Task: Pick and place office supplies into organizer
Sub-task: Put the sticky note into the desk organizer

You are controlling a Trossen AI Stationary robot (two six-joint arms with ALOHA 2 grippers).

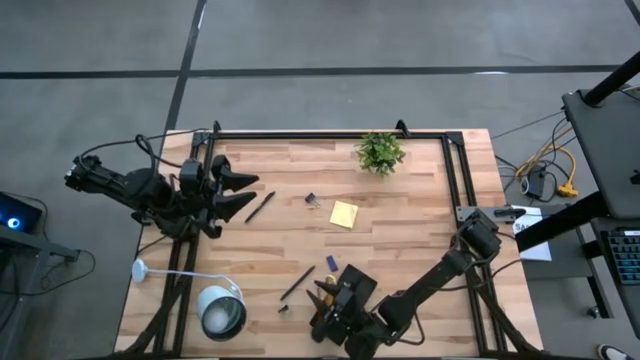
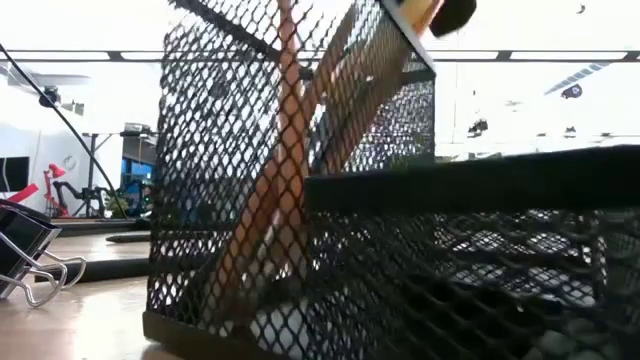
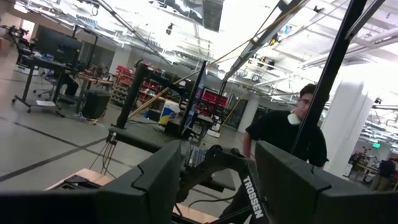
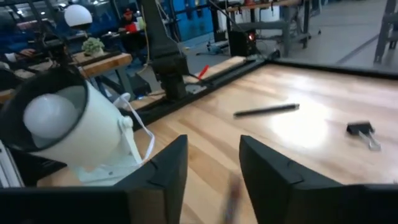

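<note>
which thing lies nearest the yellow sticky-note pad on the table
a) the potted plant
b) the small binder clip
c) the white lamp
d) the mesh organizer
b: in the high view the small binder clip lies just beside the yellow sticky-note pad, closer than the potted plant, the white lamp or the mesh organizer at the table's near edge.

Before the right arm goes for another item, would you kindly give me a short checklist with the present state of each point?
1. Right gripper empty: ok, jaws parted, nothing between them.
2. Pencils inside the organizer: ok, leaning in the mesh cup.
3. Left gripper out of the way: ok, open, parked at the far left.
4. Loose pen reachable: ok, lies free.
5. Binder clip unobstructed: ok.
6. Lamp close to the right gripper: not ok.
</note>
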